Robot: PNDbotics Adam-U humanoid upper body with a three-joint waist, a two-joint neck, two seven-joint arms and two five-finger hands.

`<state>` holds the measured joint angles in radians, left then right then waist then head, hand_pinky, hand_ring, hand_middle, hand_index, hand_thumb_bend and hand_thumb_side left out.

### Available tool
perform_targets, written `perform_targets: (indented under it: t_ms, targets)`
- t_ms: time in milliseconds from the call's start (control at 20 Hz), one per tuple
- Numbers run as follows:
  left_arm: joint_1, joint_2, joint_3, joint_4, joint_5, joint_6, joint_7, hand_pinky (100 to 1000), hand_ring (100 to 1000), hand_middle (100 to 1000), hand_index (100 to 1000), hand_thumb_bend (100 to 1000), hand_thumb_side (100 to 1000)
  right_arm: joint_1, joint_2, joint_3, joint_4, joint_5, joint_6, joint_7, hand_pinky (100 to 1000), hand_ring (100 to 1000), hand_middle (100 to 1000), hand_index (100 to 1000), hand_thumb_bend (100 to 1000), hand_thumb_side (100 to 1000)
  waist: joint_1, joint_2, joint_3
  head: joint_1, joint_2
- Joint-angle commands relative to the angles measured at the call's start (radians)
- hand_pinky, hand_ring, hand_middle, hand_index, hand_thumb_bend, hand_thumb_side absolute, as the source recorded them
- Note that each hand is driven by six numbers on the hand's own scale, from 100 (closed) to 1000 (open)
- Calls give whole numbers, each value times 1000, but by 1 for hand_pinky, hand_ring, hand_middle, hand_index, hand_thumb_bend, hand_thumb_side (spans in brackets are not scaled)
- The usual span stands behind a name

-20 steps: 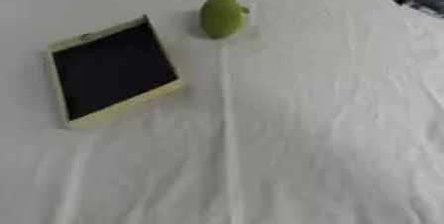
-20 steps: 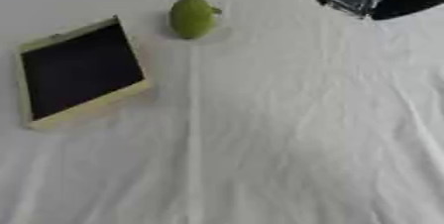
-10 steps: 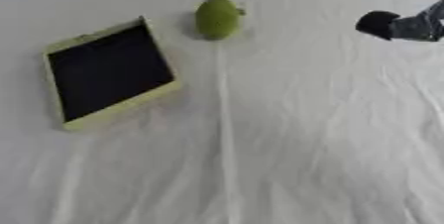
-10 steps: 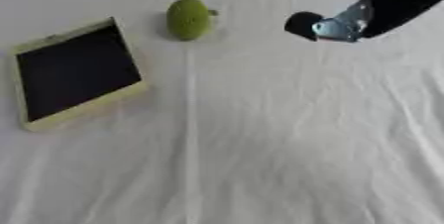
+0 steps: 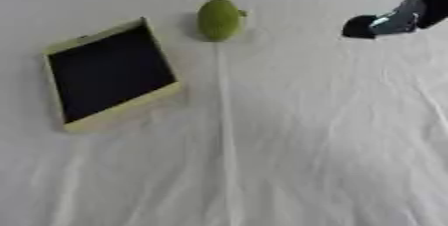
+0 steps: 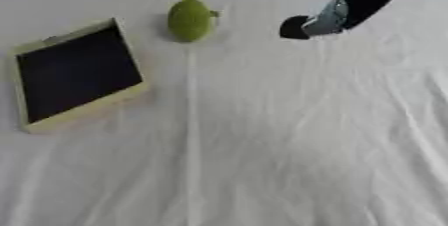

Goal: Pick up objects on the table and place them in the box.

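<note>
Nearest the camera lies only the white cloth (image 6: pixel 262 160) of the table, wrinkled and with a long crease running up its middle. Nothing here has moved.

Further up on the left sits the box (image 5: pixel 109 75), a shallow pale-yellow tray with a dark inside, lying askew and holding nothing. It stays where it was a second ago.

Beyond it, near the far edge, the green fruit (image 6: pixel 190 19) rests on the cloth at the top of the crease, just beyond the box's far corner but apart from it. It too has not shifted.

The change is at the far right: the right hand (image 6: pixel 302 26) has come in from the upper right corner and moved leftward across the cloth, so it now hangs well to the right of the fruit, not touching it. Only a dark rounded tip and a silver part show, so I cannot tell whether its fingers are spread or curled. The left hand shows in neither view.

I judge the reach for the fruit is under way, with the grasp not yet made and the box still to be filled.
</note>
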<state>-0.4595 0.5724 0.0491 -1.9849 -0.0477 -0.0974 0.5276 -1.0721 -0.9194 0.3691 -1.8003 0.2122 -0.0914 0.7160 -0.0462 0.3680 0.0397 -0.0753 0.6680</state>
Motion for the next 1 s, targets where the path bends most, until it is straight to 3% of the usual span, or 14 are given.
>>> perform_targets:
  t_ms: [50, 550, 1000]
  targets:
    - [-8, 31, 2, -15, 5, -1, -5, 788, 734, 625, 753, 216, 609, -50, 27, 14, 63, 8, 15, 20, 868, 901, 885, 906, 449, 103, 2, -29, -1, -5, 5]
    - [-18, 25, -2, -15, 10, -2, -10, 787, 734, 626, 752, 211, 608, -155, 179, 62, 276, 87, 3, 34, 869, 900, 888, 919, 444, 100, 3, -25, 14, -22, 7]
    - [-32, 17, -7, -15, 15, -4, -15, 785, 737, 624, 750, 206, 603, -187, 281, 60, 448, 169, -55, 15, 857, 888, 884, 924, 440, 100, 4, -17, 30, -43, -9]
